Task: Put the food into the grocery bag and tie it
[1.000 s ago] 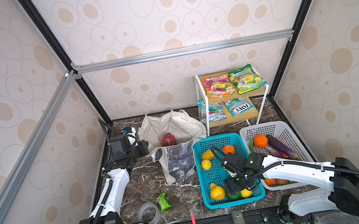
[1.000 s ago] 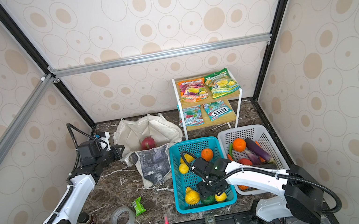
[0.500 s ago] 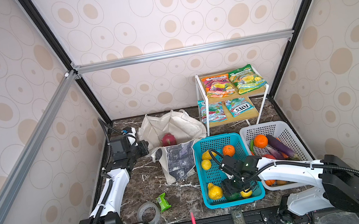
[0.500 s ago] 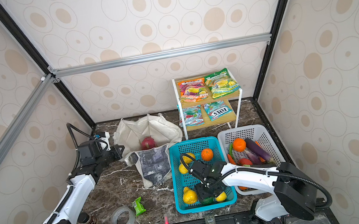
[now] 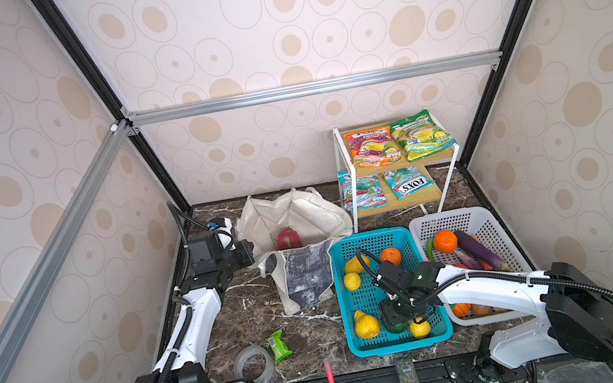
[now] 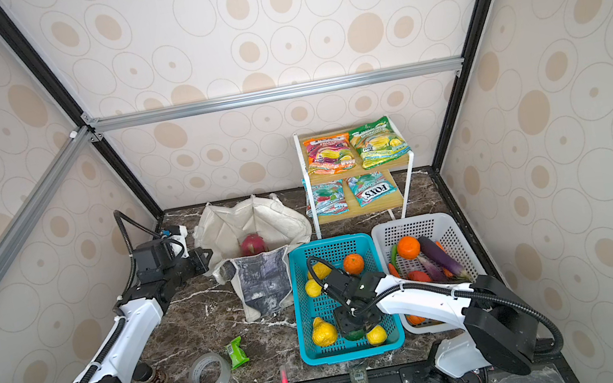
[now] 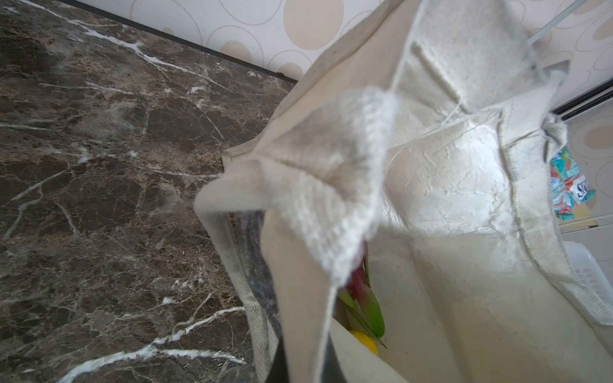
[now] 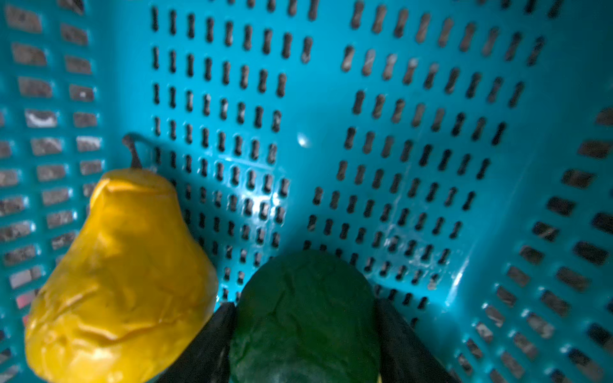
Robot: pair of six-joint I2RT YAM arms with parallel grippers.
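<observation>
Tabletop (image 5: pixel 233 318) basket (image 5: pixel 363 237): right jaws flank round green fruit (image 8: pixel 305 315) (can't tell if clamped), might squirt out; left jaws clench bag (image 5: pixel 299 210).

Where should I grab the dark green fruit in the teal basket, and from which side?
Across its rounded middle, from straight above: the dark green fruit lies on the teal basket floor, with the yellow pear close on one side, so keep the fingers clear of it.
</observation>
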